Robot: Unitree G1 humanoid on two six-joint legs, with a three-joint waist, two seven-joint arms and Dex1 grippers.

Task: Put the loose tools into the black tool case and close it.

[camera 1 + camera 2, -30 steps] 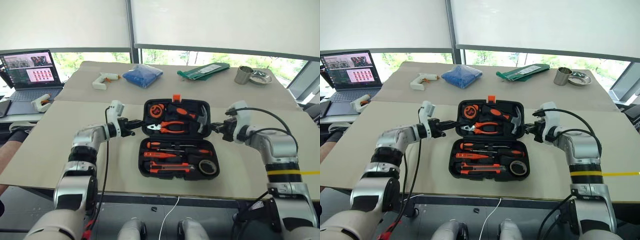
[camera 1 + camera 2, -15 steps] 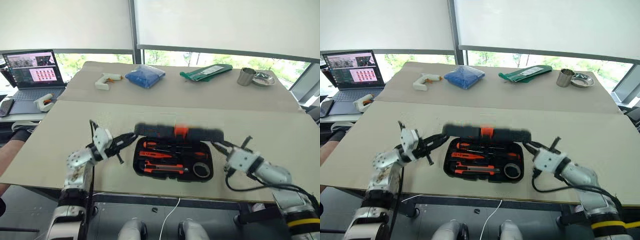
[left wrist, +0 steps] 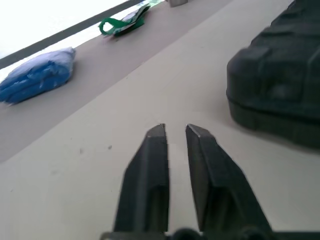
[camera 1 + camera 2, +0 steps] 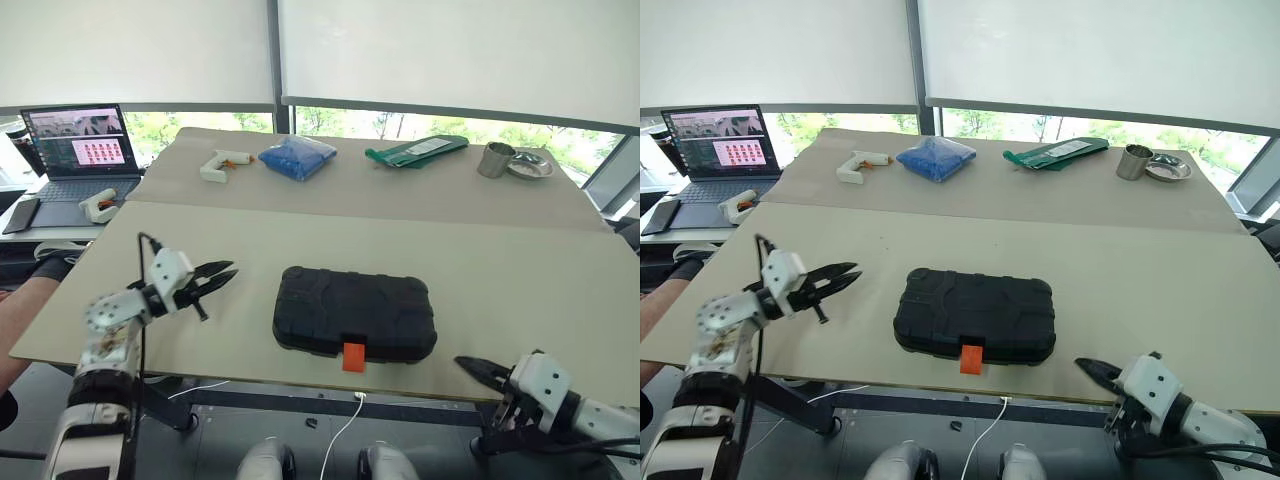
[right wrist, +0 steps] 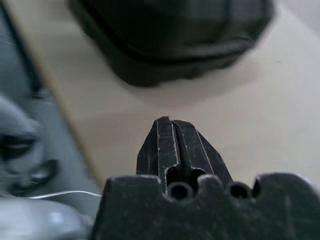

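Note:
The black tool case (image 4: 355,310) lies flat in the middle of the table with its lid down and its orange latch (image 4: 352,356) at the near edge. The loose tools are hidden from view. My left gripper (image 4: 228,272) hovers level over the table to the left of the case, apart from it, fingers slightly open and nothing in them; the left wrist view shows this gripper (image 3: 175,130) with a corner of the case (image 3: 280,95) beyond. My right gripper (image 4: 462,362) is low at the table's front edge, right of the case, shut and empty (image 5: 171,122).
At the back of the table lie a white glue gun (image 4: 222,162), a blue bag (image 4: 297,155), a green packet (image 4: 415,150), a metal cup (image 4: 494,160) and a metal dish (image 4: 528,165). A laptop (image 4: 75,150) stands on the side table at the left. A person's arm (image 4: 20,310) shows at the left edge.
The case's lid, upright a second ago, has swung down onto the base. Both grippers came away from its sides: the left one leftward, the right one back and down to the table's edge.

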